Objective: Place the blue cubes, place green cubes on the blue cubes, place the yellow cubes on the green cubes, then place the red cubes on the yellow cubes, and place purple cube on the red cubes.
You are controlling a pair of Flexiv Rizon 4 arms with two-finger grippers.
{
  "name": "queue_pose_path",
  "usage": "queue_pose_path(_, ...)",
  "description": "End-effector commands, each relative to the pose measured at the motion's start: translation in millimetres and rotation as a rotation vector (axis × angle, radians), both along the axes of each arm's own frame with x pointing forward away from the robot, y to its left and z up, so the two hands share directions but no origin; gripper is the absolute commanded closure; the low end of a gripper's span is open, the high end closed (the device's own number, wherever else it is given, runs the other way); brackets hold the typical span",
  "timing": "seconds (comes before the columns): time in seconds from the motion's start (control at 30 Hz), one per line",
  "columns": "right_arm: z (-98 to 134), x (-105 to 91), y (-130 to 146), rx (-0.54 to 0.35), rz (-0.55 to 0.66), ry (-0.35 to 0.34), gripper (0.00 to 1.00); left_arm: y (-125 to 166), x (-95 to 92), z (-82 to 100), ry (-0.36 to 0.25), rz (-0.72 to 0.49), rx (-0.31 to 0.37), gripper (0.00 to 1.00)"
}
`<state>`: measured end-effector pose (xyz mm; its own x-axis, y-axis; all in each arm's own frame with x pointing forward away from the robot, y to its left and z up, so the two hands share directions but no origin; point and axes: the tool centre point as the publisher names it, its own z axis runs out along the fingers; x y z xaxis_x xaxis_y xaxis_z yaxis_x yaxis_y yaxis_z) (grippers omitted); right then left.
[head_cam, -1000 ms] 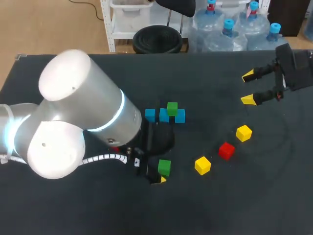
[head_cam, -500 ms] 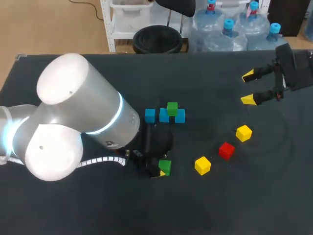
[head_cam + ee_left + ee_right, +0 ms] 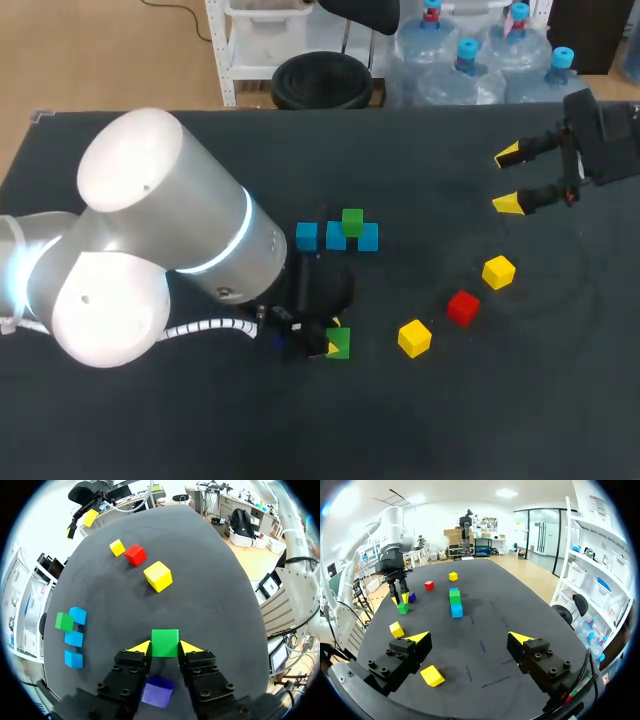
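My left gripper [image 3: 165, 647] is shut on a green cube [image 3: 165, 642] that rests on the table; both yellow tips touch its sides. In the head view this green cube [image 3: 338, 343] lies below a row of three blue cubes [image 3: 336, 237], and another green cube [image 3: 352, 221] sits on that row. A purple cube [image 3: 157, 691] lies under the left gripper, behind the held cube. Ahead of it are a yellow cube [image 3: 158, 576], a red cube [image 3: 135, 555] and a second yellow cube [image 3: 117, 547]. My right gripper [image 3: 510, 180] hangs open at the far right with nothing between its fingers.
In the right wrist view, another red cube [image 3: 429, 585] and another yellow cube [image 3: 453, 576] lie beyond the blue row [image 3: 456, 610]. My bulky left arm [image 3: 150, 250] covers the table's left half in the head view.
The left gripper's fingers have closed in on the green cube from both sides. The right arm has not moved.
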<state>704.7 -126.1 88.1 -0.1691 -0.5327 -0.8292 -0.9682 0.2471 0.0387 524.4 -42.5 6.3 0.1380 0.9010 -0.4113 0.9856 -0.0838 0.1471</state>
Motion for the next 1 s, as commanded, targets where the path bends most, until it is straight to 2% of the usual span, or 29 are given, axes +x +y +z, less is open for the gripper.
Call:
queue_pose_path(0.03, -1, 0.3, 0, 0.001, 0.0, -0.001, 0.0, 1, 3.4, 5.9, 0.0, 0.003, 0.006, 1.0)
queue_pose_path(0.27, -1, 0.3, 0, 0.001, 0.0, -0.001, 0.0, 9, 18.1, 31.2, -0.017, 0.019, -0.013, 1.0)
queue_pose_path(0.57, -1, 0.3, 0, 0.001, 0.0, -0.001, 0.0, 29, 52.0, 70.3, -0.065, 0.026, -0.022, 1.0)
queue_pose_path(0.77, -1, 0.3, 0, 0.001, 0.0, -0.001, 0.0, 44, 82.1, 81.9, -0.087, 0.017, -0.013, 1.0)
queue_pose_path(1.0, -1, 0.3, 0, 0.001, 0.0, -0.001, 0.0, 54, 111.4, 84.4, -0.087, 0.001, -0.018, 1.0)
